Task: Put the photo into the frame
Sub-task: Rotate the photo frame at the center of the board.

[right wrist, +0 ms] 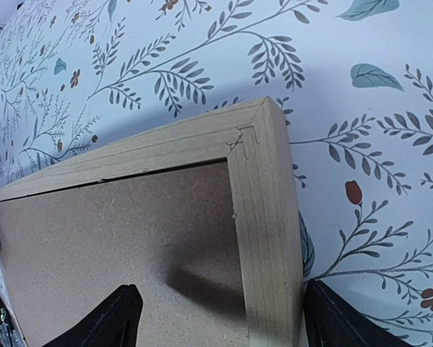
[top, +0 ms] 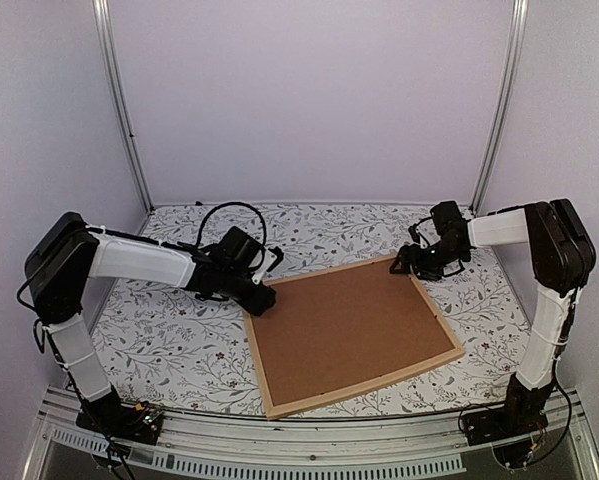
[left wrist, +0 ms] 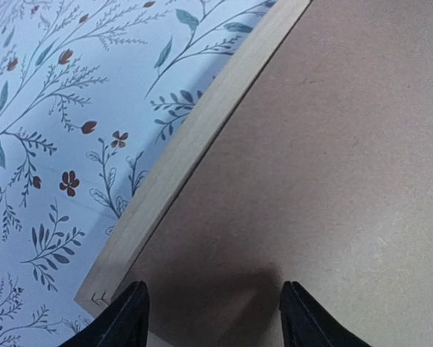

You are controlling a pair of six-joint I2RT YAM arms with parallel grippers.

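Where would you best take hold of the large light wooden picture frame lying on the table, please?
Probably the rail at a far corner of the light wooden frame, from outside its edge: it lies flat on the floral table and the brown backing board fills the inside, so only the outer rim offers purchase.

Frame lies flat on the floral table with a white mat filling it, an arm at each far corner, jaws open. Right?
Not quite: the top external view shows a plain brown backing board filling the frame, not a white mat. The rest stands: it lies flat on the floral table, with the left gripper and right gripper at its far corners, jaws open.
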